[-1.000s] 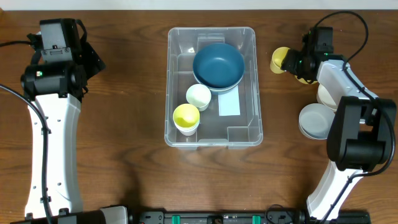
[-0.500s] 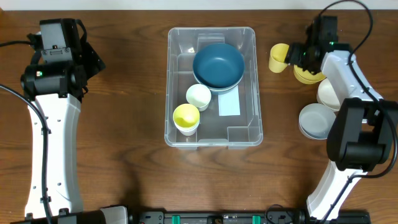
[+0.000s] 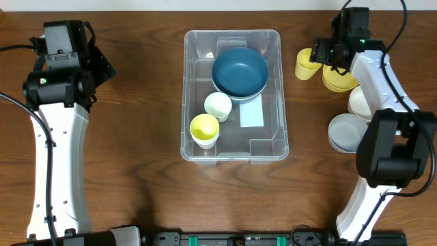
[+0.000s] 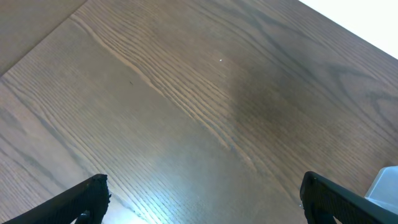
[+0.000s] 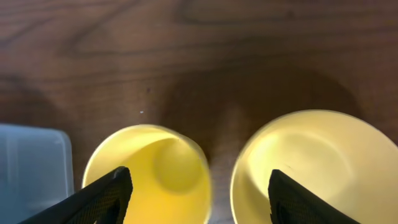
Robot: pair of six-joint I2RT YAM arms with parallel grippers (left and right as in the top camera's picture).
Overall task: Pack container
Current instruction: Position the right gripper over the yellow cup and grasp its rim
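Container point(image 3: 268, 128) sits left of the right gripper point(image 5: 198, 198), clear of it; jaws spread wide, gripping nothing, above yellow cup point(image 5: 149, 171) and adjacent yellow bowl point(image 5: 311, 162).

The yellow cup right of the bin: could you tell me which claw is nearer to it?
Right. The right claw is open just above the yellow cup; the left claw is far off, across the bin.

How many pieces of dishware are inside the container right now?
At least 4: a blue bowl on a pale one at the far end of the container, a white cup below it in the overhead view, a yellow cup beside that. Something else could be nested under the bowls.
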